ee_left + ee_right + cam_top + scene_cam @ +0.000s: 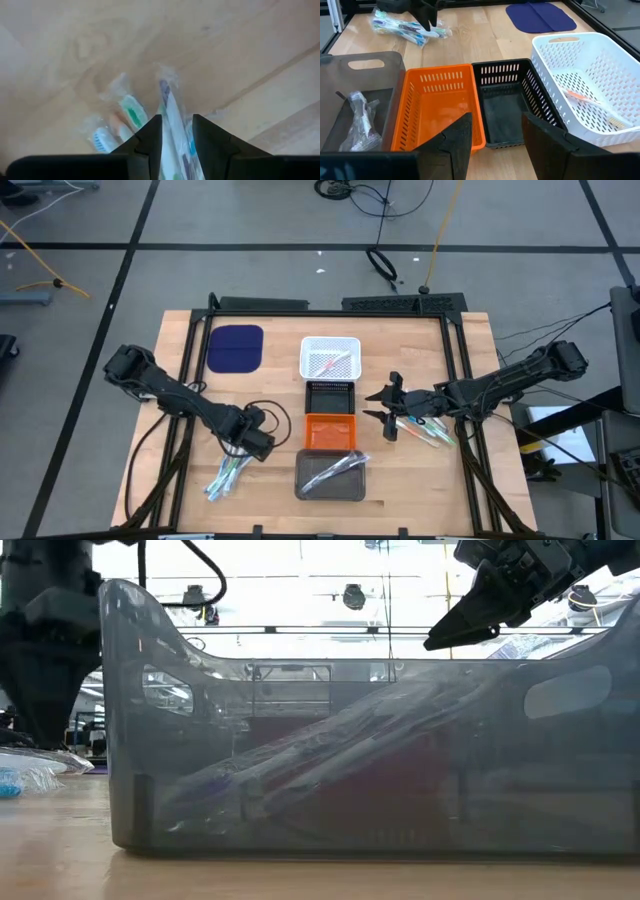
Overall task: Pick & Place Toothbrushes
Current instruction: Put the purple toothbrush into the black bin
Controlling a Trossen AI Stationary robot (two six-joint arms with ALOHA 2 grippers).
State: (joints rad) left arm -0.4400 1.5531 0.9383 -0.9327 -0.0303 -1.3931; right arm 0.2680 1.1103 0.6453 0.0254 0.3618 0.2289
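Note:
Several wrapped toothbrushes (pixel 225 475) lie in a pile on the wood at the near left. My left gripper (pixel 248 448) points down over the pile's far end, open, with one clear-wrapped toothbrush (pixel 172 117) between its fingers. The right wrist view shows this gripper (pixel 427 17) just above the pile (pixel 402 27). A second pile (pixel 425 430) lies on the right under my right arm. My right gripper (pixel 383 406) hangs open and empty right of the black tray (pixel 330 397). One pink toothbrush (pixel 580 96) lies in the white tray (pixel 600 55). A wrapped one (pixel 362 120) lies in the grey tray (pixel 305 485). My left gripper comes from above with one finger (pixel 150 137) on each side of the wrapped toothbrush, lying across it. I cannot tell whether the fingers touch it. The toothbrush seems to rest on the pile on the table.
White, black, orange (pixel 330 442) and grey trays stand in a row down the table's middle. A dark blue pad (pixel 235 348) lies at the far left. A black cable (pixel 270 415) loops beside my left arm. In the low view the grey tray (pixel 350 760) blocks most of the table.

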